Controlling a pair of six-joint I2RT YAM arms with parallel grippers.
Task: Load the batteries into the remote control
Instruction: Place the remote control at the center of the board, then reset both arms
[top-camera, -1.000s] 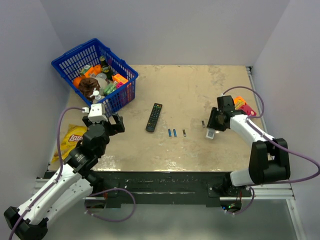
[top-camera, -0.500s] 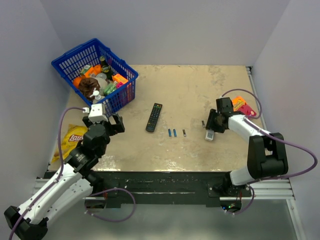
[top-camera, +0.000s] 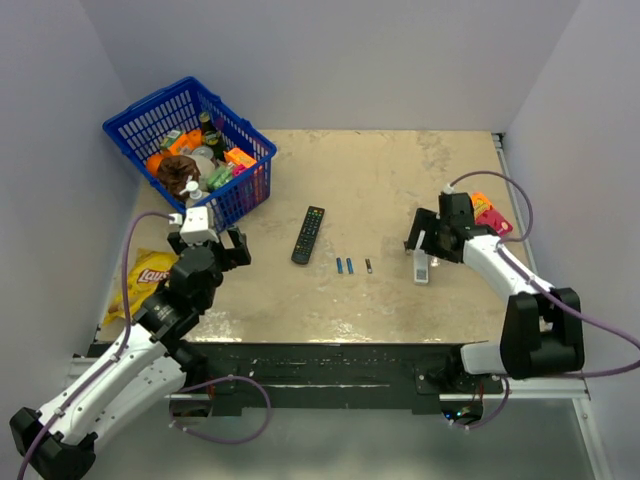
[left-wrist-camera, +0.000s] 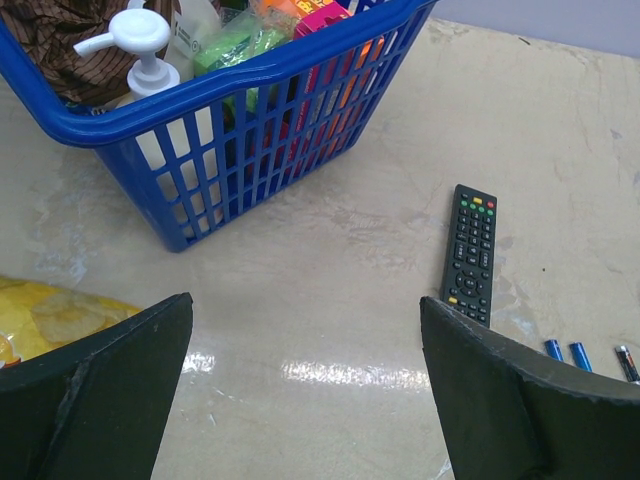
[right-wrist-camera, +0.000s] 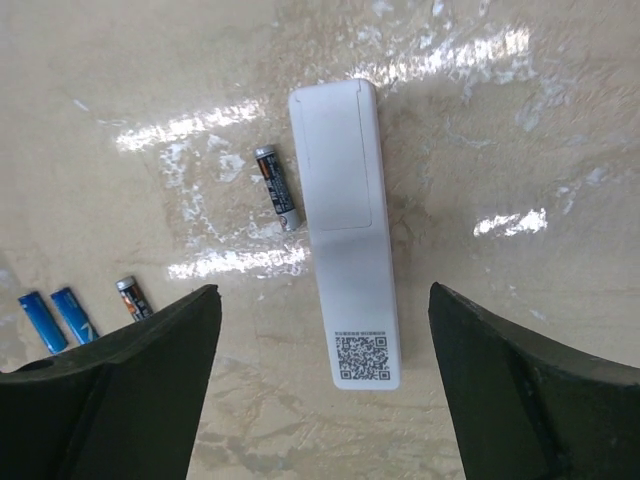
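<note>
- Right wrist view looks straight down on the remote control (right-wrist-camera: 345, 235). It lies flat on the table (top-camera: 400, 180), back side up, with the right gripper (top-camera: 425, 245) above it, its jaws spread wide to either side and gripping nothing.
- Well away from that remote, beside the blue basket (left-wrist-camera: 200, 110), the left gripper (left-wrist-camera: 305, 298) hangs just as wide and empty.
- I'd judge the remote light, stiff and smooth-shelled. A pinch across its two long edges near the label end looks safest, as it leaves the cover panel free.
- The batteries (top-camera: 350, 266) look hard, slick and ready to roll, so each wants a pinch across its middle.
- I count four batteries.
  - One dark cell (right-wrist-camera: 277, 188) lies just beside the remote's long edge.
  - A second dark cell (right-wrist-camera: 131, 298) and two blue cells (right-wrist-camera: 75, 313) sit farther off on that same side, between the remote and the single black remote (top-camera: 308, 234).
</note>
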